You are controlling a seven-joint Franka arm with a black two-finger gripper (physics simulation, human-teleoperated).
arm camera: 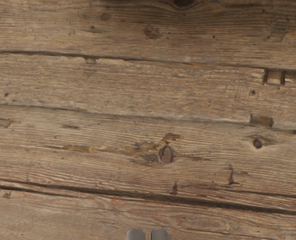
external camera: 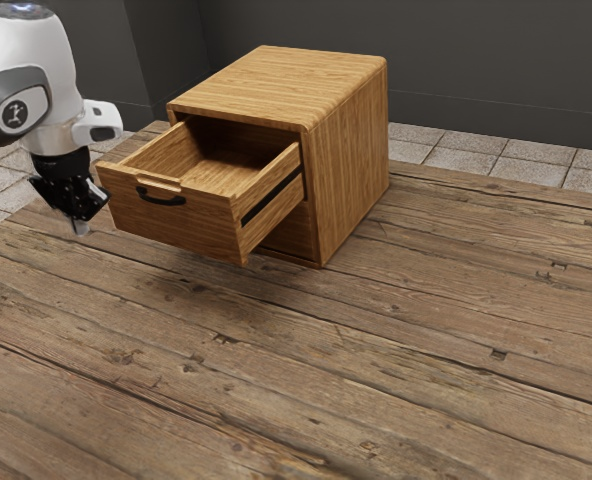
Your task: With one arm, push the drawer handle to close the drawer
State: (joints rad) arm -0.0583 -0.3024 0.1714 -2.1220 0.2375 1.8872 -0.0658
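Observation:
My gripper (external camera: 80, 229) is at the exterior view's left, pointing down, its fingertips close together with nothing seen between them. In the wrist view the gripper (arm camera: 148, 235) shows as two grey tips side by side over bare wood. The wooden drawer (external camera: 176, 220) stands well out of its cabinet (external camera: 351, 150), with its hollow inside visible. A dark curved handle (external camera: 161, 198) is fixed to the drawer's front. My gripper is off the front's left edge in the exterior view, apart from the handle.
The cabinet stands on a plank table (external camera: 306, 370), whose worn boards also lie beneath my hand. Behind the cabinet are a dark wall (external camera: 476, 70) and a pale tiled floor (external camera: 476, 145).

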